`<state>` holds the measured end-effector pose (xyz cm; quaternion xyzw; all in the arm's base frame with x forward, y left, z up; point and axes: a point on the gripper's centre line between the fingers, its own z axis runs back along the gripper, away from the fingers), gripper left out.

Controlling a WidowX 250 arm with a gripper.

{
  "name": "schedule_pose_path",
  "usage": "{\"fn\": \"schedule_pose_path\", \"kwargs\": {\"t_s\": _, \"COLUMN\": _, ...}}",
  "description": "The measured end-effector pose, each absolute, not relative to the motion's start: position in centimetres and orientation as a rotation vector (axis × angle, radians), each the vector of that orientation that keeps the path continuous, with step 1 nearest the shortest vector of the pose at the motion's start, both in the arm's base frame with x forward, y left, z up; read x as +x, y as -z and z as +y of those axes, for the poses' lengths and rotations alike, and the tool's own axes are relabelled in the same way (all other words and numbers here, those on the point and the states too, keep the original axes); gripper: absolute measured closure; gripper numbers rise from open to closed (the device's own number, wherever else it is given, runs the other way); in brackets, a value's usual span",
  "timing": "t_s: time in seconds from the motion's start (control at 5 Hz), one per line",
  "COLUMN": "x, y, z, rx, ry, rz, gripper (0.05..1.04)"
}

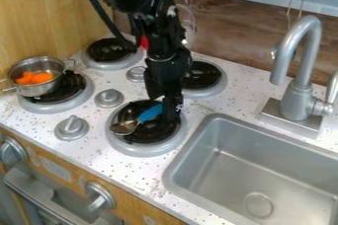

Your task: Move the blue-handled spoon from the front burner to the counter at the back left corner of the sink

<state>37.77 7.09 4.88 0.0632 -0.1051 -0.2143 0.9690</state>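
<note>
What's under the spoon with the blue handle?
Under the spoon is a black stove burner with a grey rim. The spots right beneath the spoon are covered, so I can't see them.

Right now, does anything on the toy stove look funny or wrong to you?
Two things. The blue-handled spoon lies right on a burner by the gripper, where a pan would usually go. The metal pot with orange pieces sits off-centre, poking past the edge of its burner. I see no clear spill.
</note>
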Motion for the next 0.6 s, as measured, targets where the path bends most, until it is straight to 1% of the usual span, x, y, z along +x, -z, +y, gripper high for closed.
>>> {"fn": "schedule_pose_path", "kwargs": {"t_s": 0.2, "x": 37.95, "y": -4.43, "z": 7.35, "rx": 0.132, "ry": 0.439, "rz": -0.202, "gripper": 0.079}}
{"fn": "schedule_pose_path", "kwargs": {"t_s": 0.4, "x": 38.07, "y": -3.96, "z": 7.74, "rx": 0.136, "ry": 0.432, "rz": -0.187, "gripper": 0.114}}
{"fn": "schedule_pose_path", "kwargs": {"t_s": 0.6, "x": 38.4, "y": -3.96, "z": 7.89, "rx": 0.147, "ry": 0.422, "rz": -0.212, "gripper": 0.393}}
